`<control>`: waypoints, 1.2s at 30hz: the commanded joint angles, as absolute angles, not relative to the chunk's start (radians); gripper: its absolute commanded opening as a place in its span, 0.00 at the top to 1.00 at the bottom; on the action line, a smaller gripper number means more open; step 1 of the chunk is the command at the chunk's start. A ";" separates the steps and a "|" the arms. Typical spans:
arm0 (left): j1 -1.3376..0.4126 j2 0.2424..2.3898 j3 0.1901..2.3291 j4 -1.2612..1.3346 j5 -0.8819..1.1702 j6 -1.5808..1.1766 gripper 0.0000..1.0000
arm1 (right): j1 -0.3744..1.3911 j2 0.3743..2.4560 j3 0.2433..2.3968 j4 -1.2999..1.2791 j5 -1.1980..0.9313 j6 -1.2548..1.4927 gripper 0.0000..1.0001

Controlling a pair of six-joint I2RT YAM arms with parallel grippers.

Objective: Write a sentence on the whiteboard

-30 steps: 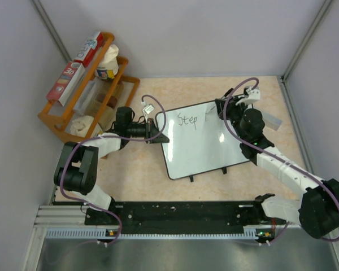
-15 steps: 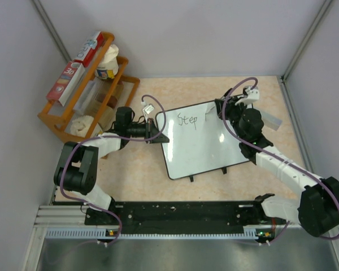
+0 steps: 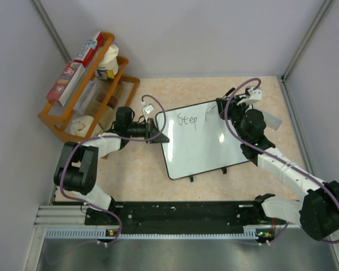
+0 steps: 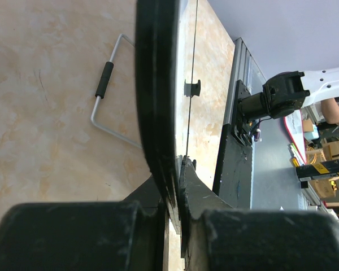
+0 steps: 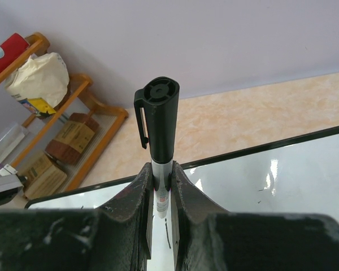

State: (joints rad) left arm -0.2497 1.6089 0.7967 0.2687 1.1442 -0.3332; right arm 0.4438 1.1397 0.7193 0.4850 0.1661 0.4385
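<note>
Right arm's forearm has nudged slightly outward since a second ago; board, word and left arm look unchanged.

Left gripper (image 3: pixel 156 131) is pinching the left edge of the whiteboard (image 3: pixel 206 147), which stands propped up at a tilt, mid-table and angled. Only "Step" and a first short stroke of the next letter are written, near the board's far-left corner. Right gripper (image 3: pixel 220 107) hangs over the far edge just right of that word, jaws pressed on the marker (image 5: pixel 160 121).

Risks, my read:
- Pen pressure far from the clamp point could pivot the board in the left pinch, so strokes skew.
- Marker is held by the barrel only; a hard press could slide it up through the jaws and the tip loses contact.
- Right arm's cable loops above the board; a sag could smear wet ink.

Views:
- Top view alone gives the written word and the free space to its right.
- Left wrist view alone shows the black rim seated between the jaws.
- Right wrist view alone shows the barrel pinch and the clipped cap on the upper end.
- Marker tip shows only small in the top view, so I cannot tell whether it touches.
</note>
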 commanded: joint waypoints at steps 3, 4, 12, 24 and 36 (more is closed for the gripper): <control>-0.299 1.655 0.753 0.204 0.986 -0.075 1.00 | 0.439 1.149 0.713 0.523 0.178 0.439 1.00; -0.299 1.654 0.753 0.203 0.986 -0.077 1.00 | 0.439 1.150 0.709 0.525 0.179 0.440 1.00; -0.299 1.655 0.753 0.202 0.986 -0.077 1.00 | 0.431 1.160 0.686 0.519 0.181 0.442 1.00; -0.299 1.655 0.753 0.202 0.986 -0.075 1.00 | 0.425 1.120 0.627 0.499 0.175 0.456 1.00; -0.299 1.655 0.753 0.202 0.986 -0.075 1.00 | 0.422 1.138 0.689 0.515 0.173 0.449 1.00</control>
